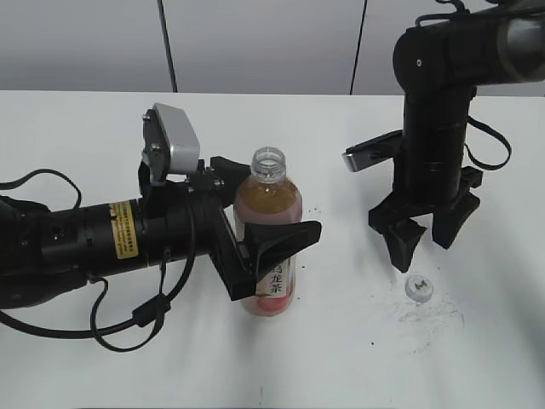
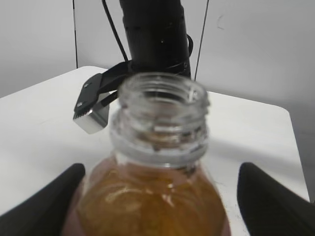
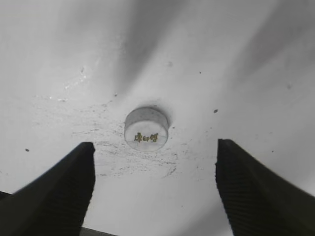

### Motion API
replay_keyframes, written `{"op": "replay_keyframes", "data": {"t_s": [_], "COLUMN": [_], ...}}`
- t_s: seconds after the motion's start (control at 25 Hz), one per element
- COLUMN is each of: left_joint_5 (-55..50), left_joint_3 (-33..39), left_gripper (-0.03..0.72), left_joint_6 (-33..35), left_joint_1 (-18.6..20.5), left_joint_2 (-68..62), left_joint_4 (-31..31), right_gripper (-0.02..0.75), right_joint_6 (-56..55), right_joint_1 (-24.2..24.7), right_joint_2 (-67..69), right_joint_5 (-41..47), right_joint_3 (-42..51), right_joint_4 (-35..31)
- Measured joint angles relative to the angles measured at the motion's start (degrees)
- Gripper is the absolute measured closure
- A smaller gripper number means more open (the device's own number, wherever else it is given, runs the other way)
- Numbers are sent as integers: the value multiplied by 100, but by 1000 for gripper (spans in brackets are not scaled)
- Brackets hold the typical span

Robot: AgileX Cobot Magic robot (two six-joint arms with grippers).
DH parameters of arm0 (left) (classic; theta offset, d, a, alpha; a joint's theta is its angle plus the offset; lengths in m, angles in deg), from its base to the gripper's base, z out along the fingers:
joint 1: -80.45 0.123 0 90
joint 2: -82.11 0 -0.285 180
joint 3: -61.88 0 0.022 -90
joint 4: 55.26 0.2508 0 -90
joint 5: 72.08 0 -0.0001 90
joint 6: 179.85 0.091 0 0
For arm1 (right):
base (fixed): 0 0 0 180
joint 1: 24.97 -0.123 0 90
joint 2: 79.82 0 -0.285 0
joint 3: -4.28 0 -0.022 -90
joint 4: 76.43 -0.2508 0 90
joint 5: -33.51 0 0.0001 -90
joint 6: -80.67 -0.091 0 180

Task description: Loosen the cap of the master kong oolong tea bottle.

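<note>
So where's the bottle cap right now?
The cap lies on the table at the right of the exterior view, just below the right tool, well apart from the bottle.

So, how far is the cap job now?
Done: the cap is off and lies on the table; the bottle neck is bare. In hand: the left gripper has its fingers on either side of the upright bottle; a firm grip cannot be told. The right gripper hangs open above the cap, holding nothing. Left: probably only to pull both arms away.
</note>
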Motion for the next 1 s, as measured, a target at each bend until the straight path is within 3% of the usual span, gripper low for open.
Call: {"op": "replay_keyframes", "data": {"t_s": [1.0], "left_joint_5": [114], "left_joint_3": [4], "left_gripper": [104], "left_joint_6": [5], "left_joint_1": [51], "left_joint_2": [-5], "left_joint_4": [-568], "right_gripper": [170], "right_joint_6": [-34], "right_joint_1": [0], "right_joint_2": [-10], "right_joint_5": [15], "right_joint_3": [-176], "right_joint_4": [9]}}
